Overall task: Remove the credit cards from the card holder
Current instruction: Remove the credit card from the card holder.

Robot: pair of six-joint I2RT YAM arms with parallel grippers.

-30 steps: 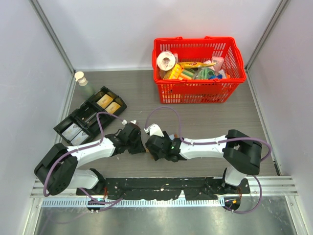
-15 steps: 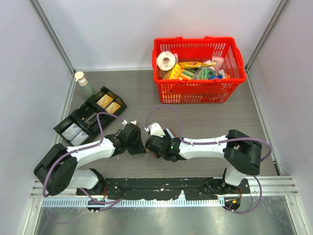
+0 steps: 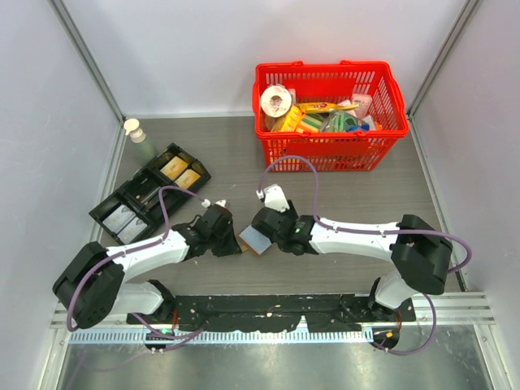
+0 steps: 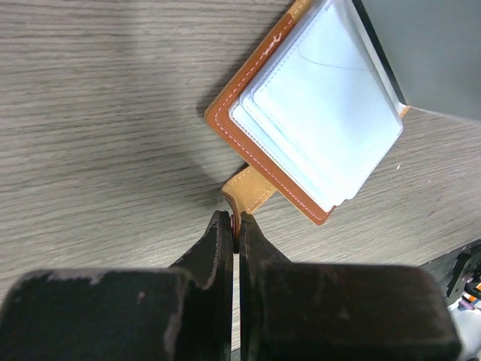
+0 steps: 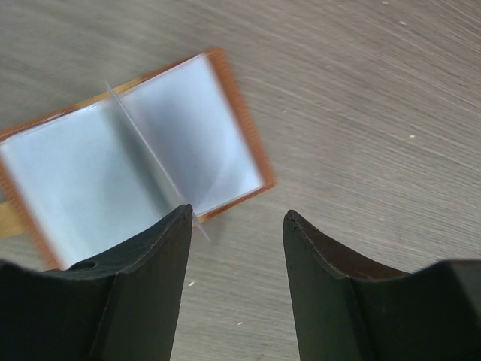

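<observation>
1. Room: pale walls close in on the card holder on three sides. The only open side is the near edge, where the arm bases sit.
2. Bench: grey wood-grain, flat and matte. The card holder lies on it spread open, pale sleeves facing up.
3. Red basket: full of clutter, far-right of the card holder and well apart from it.
4. Black tray: far-left of the card holder, also apart. A small bottle stands beyond it.
5. Right gripper: jaws released with nothing between them, hovering over the card holder's right edge. The card holder lies mostly to the left of the jaws. One clear leaf stands up just beside the left finger.
6. Left gripper: just left of the card holder, jaws clenched on the closing tab, which pins the holder down.
7. Card holder: its long axis runs from the tab across toward the right gripper, so both arms are at it. The right arm looks like the free one for pulling cards.
8. Cards: I cannot tell whether any sit in the sleeves, which are too pale and blurred.
</observation>
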